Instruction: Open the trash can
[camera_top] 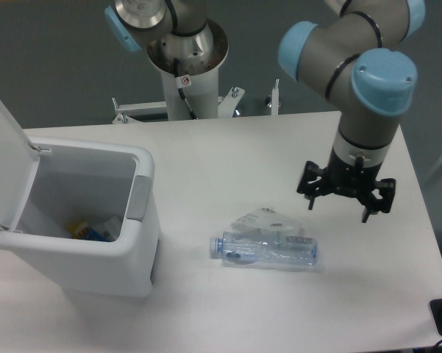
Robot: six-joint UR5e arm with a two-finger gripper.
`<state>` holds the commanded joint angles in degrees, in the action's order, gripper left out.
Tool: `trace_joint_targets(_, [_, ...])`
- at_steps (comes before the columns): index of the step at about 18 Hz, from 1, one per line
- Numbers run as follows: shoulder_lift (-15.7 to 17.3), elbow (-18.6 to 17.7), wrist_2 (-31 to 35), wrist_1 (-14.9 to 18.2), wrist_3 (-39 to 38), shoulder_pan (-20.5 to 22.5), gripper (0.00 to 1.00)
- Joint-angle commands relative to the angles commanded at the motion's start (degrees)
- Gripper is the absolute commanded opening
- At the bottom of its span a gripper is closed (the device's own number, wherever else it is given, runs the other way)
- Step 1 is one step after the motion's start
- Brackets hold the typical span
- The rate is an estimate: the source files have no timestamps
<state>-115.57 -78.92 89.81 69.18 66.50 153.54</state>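
Grey arm [331, 62], light-blue caps, apparently black fingers [311, 198]

White trash can [95, 254] (grey latch [137, 198]) — clear bottle [268, 251], black tool [346, 208], white table [228, 154]

1. A single fixed camera looks down from high in front of the table [279, 147], facing the arm's base column [185, 66] at the far edge.
2. It stands at middling range: the table fills most of the frame, its right edge showing, its left and near edges cut off.
3. The trash can [81, 243] sits at lower left, its raised lid clipped by the frame's left edge.
4. The arm's upper part runs off the top.
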Motion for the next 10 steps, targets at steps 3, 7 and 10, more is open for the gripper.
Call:
trace_joint_targets(3, [0.0, -2.55, 0.8, -3.0, 6.96, 1.15, 1.0])
trace_joint_targets(7, [-0.18, -3.78, 1.95, -4.23, 7.15, 0.89, 1.0])
trace_joint_targets(10, [-0.27, -3.87, 2.12, -4.23, 7.15, 0.88, 1.0])
